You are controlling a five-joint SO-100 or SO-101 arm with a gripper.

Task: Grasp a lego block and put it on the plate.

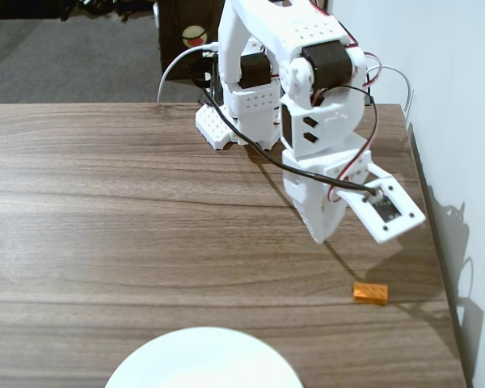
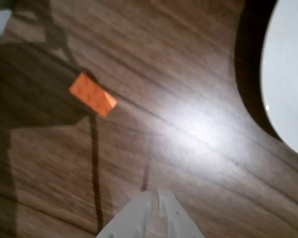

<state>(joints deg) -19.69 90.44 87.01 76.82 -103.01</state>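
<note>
Lego block point(image 1: 370, 293), orange, lies flat on the wooden table point(image 1: 105, 210), untouched, out to the right of the plate point(image 1: 204, 360) in the fixed view and clearly apart from it. Long side runs roughly left-right there, slightly tilted. Plate is white, round, cut off by the bottom edge of the fixed view, nothing on it.

Gripper point(image 1: 319, 237) hangs above the table, up and to the left of the block in the fixed view, not touching it, tips pointing down at the wood. Fingers look pressed together, holding nothing; the wrist view shows the two white tips point(image 2: 156, 198) meeting with only a thin seam between them. Wrist camera mount sticks out on the block side of the gripper.

Wrist view is blurred: block point(image 2: 93, 94) sits up and left of the gripper tips point(image 2: 156, 196), at the edge of the arm's shadow, studs not readable. Plate rim point(image 2: 288, 74) fills the right edge, well apart from the block, bare table point(image 2: 188, 124) between them.
</note>
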